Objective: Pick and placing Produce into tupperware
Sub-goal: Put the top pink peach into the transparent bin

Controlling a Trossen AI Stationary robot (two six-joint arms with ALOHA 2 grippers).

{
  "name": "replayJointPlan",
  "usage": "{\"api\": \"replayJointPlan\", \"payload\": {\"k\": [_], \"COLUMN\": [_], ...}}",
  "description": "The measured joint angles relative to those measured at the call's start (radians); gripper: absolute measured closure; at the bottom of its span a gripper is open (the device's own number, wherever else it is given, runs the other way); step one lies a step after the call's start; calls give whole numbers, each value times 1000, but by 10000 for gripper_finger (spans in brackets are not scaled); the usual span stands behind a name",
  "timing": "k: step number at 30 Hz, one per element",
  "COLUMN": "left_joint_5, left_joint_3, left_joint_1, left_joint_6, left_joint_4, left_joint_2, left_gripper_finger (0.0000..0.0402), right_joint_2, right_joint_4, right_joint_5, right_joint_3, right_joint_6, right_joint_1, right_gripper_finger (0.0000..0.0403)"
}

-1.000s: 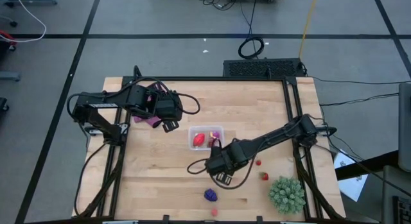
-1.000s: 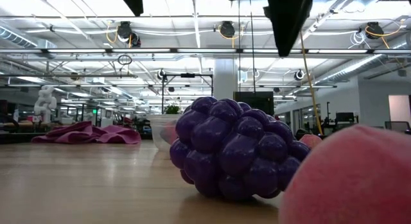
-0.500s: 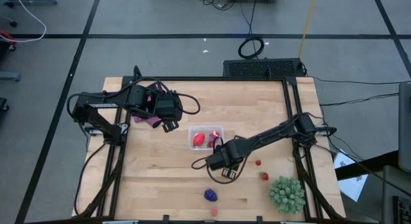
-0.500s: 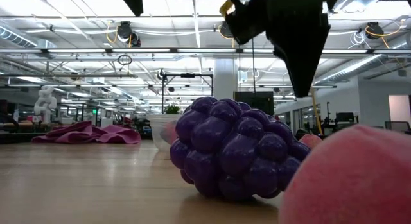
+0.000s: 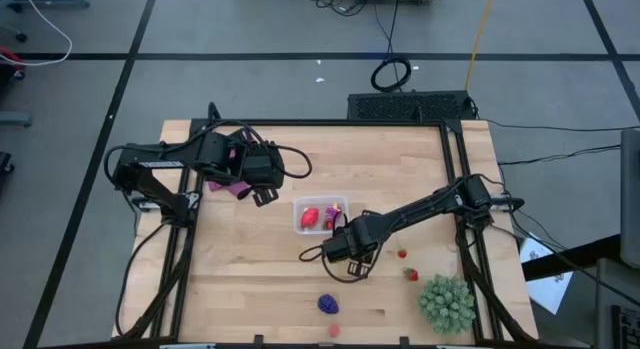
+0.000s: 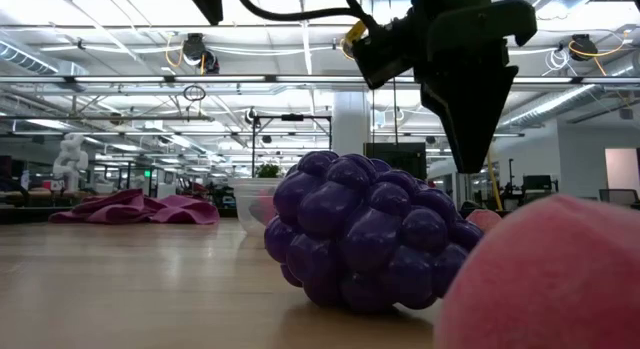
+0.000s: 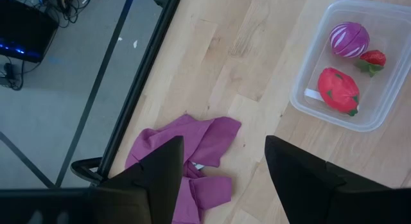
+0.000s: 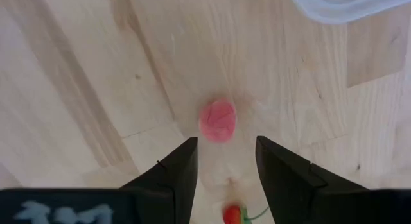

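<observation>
The tupperware (image 5: 321, 215) sits near the middle of the table (image 5: 400, 159) with three pieces of produce (image 7: 339, 90) in it. The cloth (image 5: 236, 184) lies to its left, toward the far edge. The right gripper (image 5: 358, 273) hangs just in front of the tupperware. Nearer the front edge lie a grape cluster (image 5: 328, 304) and a small fruit (image 5: 333, 330). The plant (image 5: 446, 303) stands front-right of the tupperware.

Bright, even light from ceiling strip lamps (image 6: 300, 51); soft shadows on the tabletop (image 5: 400, 159); the nearest pink fruit (image 6: 545, 279) is blurred.
</observation>
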Motion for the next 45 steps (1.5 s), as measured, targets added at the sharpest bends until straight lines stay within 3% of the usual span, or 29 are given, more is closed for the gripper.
{"api": "replayJointPlan", "payload": {"k": [16, 29, 45], "left_joint_5": [8, 8, 8], "left_joint_3": [0, 0, 0], "left_joint_1": [-1, -1, -1], "left_joint_6": [-5, -7, -6], "left_joint_4": [0, 0, 0], "left_joint_2": [0, 0, 0], "left_gripper_finger": [179, 179, 179], "right_joint_2": [0, 1, 1], "right_joint_4": [-5, 42, 160], "right_joint_5": [-29, -30, -29], "right_joint_3": [0, -88, -143], "right_joint_6": [-53, -71, -130], "right_joint_1": [-8, -7, -17], "right_gripper_finger": [252, 189, 186]}}
